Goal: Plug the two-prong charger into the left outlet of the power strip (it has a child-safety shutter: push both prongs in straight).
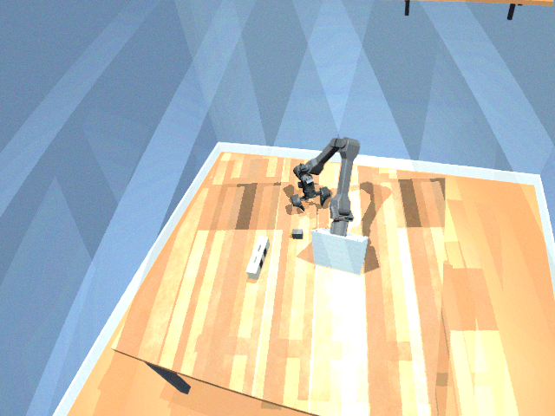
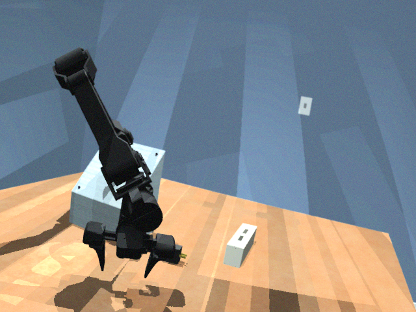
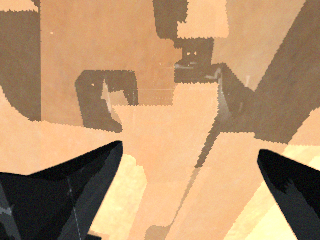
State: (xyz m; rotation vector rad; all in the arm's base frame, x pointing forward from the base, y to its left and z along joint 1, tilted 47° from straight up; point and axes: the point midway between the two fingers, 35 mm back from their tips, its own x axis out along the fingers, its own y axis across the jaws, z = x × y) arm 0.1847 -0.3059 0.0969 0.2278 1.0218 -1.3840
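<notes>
The black two-prong charger [image 1: 297,233] [image 2: 179,251] lies on the wooden table [image 1: 358,340] [image 2: 309,255], its brass prongs pointing toward the power strip. The white power strip [image 1: 257,263] [image 2: 240,245] lies flat a little beyond it, with two slotted outlets on top. My gripper [image 1: 312,204] [image 2: 124,270] [image 3: 187,150] is open and empty. It points down just above the table, behind the charger in the top view. In the exterior view its right finger partly hides the charger. The wrist view shows only wood and shadows between the fingers.
The arm stands on a pale blue-grey pedestal [image 1: 340,257] [image 2: 88,201] next to the charger. The table's left edge runs well away from the power strip. A small white wall plate [image 2: 305,105] hangs on the blue wall.
</notes>
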